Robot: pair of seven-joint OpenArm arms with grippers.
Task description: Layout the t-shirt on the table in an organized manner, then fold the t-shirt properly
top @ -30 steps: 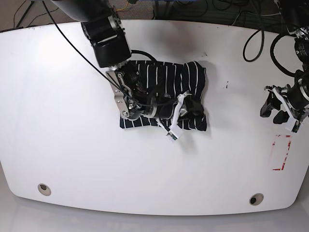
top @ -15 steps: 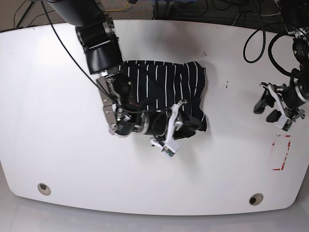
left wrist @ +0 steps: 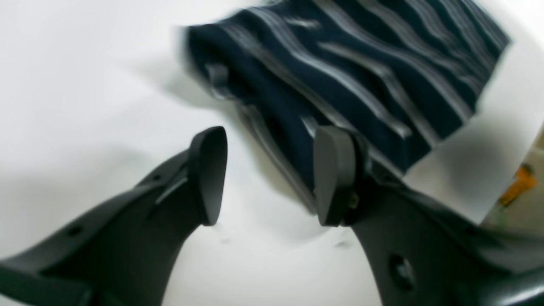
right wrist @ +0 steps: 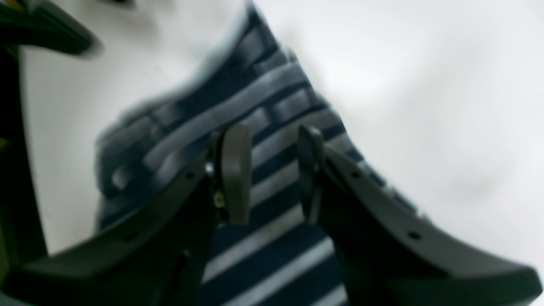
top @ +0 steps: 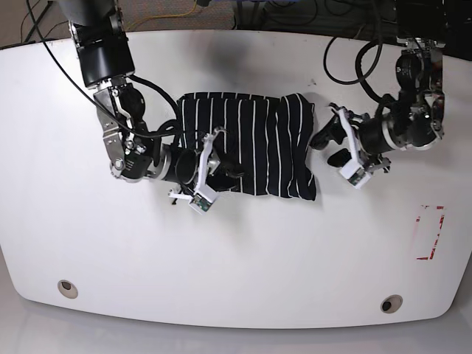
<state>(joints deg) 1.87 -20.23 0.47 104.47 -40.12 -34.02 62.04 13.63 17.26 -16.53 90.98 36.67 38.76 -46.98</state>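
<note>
The t-shirt (top: 254,144) lies folded into a rough rectangle on the far middle of the white surface (top: 243,258). Its top edge runs nearly straight, its right edge bulges and wrinkles toward the lower right corner, and its lower left part is hidden behind the right arm.

The right hand (top: 225,158) sits over the shirt's left portion. In the right wrist view its fingers (right wrist: 236,170) stand a little apart above striped cloth, with no fold seen between them, though the picture is blurred.

The left hand (top: 330,147) is just off the shirt's right edge. In the left wrist view its fingers (left wrist: 208,174) are partly open over bare white, the shirt's edge running just beyond the farther fingertip.

Broad bare surface stretches on the near side down to two metal-ringed holes (top: 67,287) by the front edge, and to the left. A red-marked rectangle (top: 430,232) lies well apart at the right edge.
</note>
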